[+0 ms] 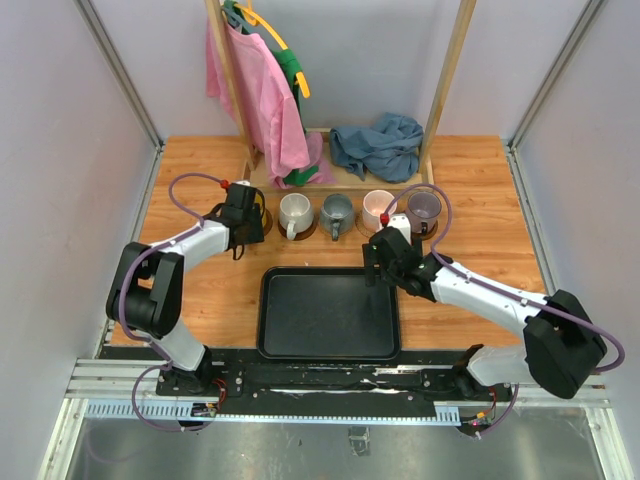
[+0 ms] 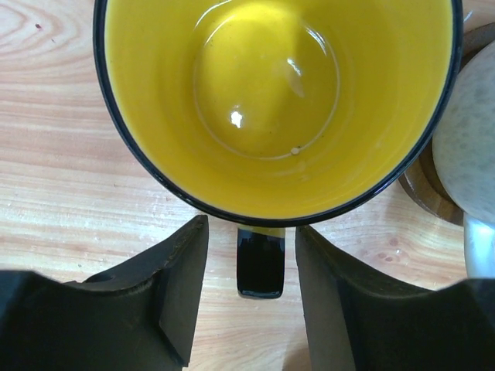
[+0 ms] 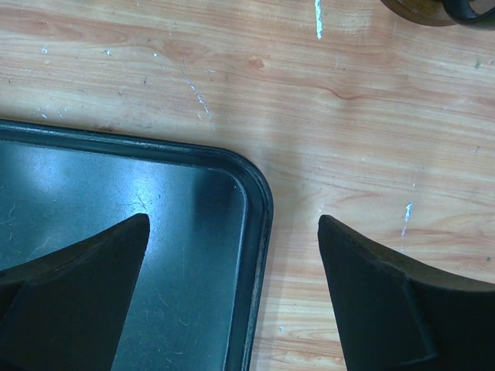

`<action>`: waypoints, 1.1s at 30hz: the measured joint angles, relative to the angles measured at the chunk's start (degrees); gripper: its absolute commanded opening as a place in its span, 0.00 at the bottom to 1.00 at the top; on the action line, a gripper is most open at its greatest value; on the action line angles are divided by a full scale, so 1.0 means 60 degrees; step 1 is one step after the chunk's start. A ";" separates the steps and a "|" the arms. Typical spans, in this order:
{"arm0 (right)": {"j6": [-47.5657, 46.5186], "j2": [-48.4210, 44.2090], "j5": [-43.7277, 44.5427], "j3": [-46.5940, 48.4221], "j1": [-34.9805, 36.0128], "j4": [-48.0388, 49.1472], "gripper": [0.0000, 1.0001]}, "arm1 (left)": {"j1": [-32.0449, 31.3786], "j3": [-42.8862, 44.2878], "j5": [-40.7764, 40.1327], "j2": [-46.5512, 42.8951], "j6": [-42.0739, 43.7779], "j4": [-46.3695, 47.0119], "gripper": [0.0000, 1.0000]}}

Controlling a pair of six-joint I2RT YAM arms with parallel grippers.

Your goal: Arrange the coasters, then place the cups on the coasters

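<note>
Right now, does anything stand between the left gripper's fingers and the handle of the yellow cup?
Nothing visible does. The left gripper is open, and the black handle of the yellow cup lies between its fingers, with the table showing in the gap on each side.

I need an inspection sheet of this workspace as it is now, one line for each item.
surface: wooden table, pale scuffs; black tray near the arms.
job's things: yellow cup, white cup, grey cup, pink cup, purple cup in one row; dark coaster beside yellow cup.
clutter: blue cloth; pink garment on wooden rack.
grippers: left gripper open, astride the yellow cup's handle, not touching; right gripper open over tray corner.
cables: purple cable looping by left arm.
surroundings: plain walls.
</note>
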 measured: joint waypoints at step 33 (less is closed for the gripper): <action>0.0182 0.0087 -0.0040 0.0011 0.0000 0.0095 0.91 | 0.0000 -0.0503 -0.0867 -0.0769 -0.0433 -0.0634 0.55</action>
